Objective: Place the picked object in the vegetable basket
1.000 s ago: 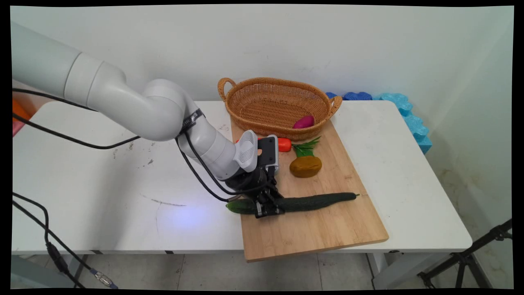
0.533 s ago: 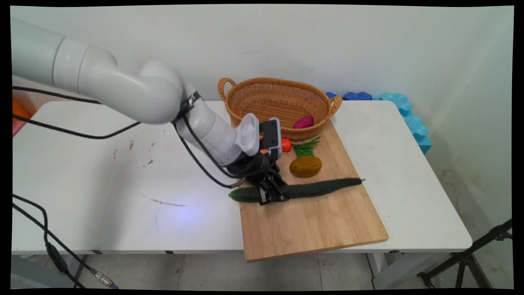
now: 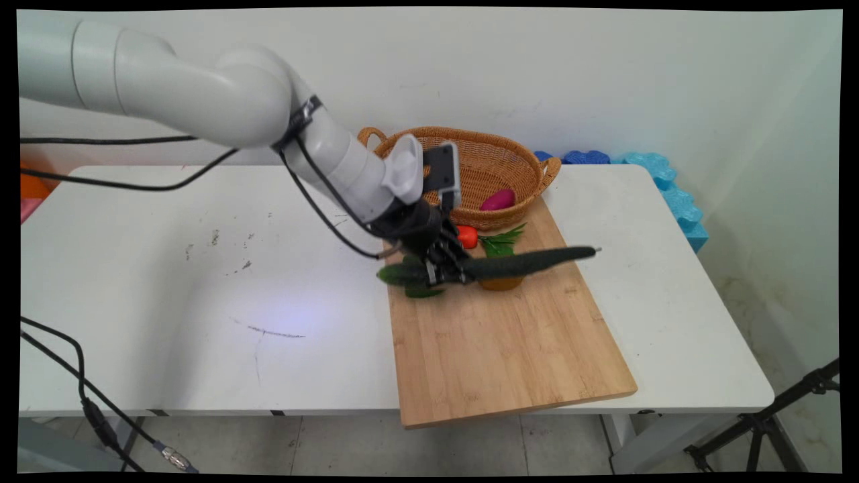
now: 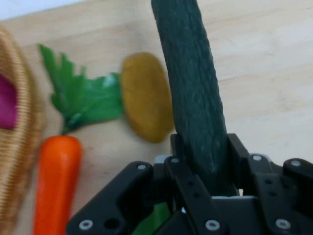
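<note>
**Cucumber held clear above the board**

The near half of the bamboo cutting board [image 3: 503, 349] lies bare, and the white counter [image 3: 168, 302] to the arm's side is open out to its rounded edges; the board's near corner overhangs the counter's front edge. The tool [image 3: 444, 272] is clamped on the cucumber [image 3: 530, 261] near its paler end, the long dark body reaching out level toward the counter's right.

A second ago the cucumber lay on the board; it now hangs above it, nearer the wicker basket [image 3: 517, 168], partly hiding the brown potato [image 4: 144, 103].

The cucumber's skin is dark and pebbled. Beside the potato lie a glossy orange carrot [image 4: 56, 181] with flat green leaves [image 4: 83, 98]; a magenta piece [image 3: 498, 199] rests inside the woven oval basket.
</note>
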Robot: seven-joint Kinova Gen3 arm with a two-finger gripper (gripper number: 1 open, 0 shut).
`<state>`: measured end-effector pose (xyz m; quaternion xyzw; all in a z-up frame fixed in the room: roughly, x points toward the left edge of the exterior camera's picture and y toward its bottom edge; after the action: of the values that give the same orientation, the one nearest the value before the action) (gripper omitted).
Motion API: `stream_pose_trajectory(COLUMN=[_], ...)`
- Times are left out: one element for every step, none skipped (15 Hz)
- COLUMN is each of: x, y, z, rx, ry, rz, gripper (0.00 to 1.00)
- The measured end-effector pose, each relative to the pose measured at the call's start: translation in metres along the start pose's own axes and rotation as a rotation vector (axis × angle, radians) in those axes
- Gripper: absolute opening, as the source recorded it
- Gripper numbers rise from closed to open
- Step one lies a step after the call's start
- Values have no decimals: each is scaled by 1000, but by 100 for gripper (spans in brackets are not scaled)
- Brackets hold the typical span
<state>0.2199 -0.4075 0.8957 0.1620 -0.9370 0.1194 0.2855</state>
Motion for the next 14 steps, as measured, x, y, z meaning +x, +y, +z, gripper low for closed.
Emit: stream_pose_trajectory(x=[1,2,3,4,4,4,4,3,2,1,-1,-2,-5,-7], y=[-7,-12,-20,-29,-38,-47,-52,-60,-69,-79,-86,-95,-104,-112], z=[-3,-4,-7,-9,-11,-12,-13,-14,-15,-16,-16,-17,-17,-16], rx=[10,16,26,38,49,59,65,74,85,95,103,112,121,129], ry=[1,1,1,-1,-2,-5,-6,-9,-13,-18,-22,-27,-33,-39], rz=[11,19,33,48,65,79,88,102,118,135,149,165,181,195], gripper=[0,0,0,0,0,0,0,0,0,0,0,0,0,0])
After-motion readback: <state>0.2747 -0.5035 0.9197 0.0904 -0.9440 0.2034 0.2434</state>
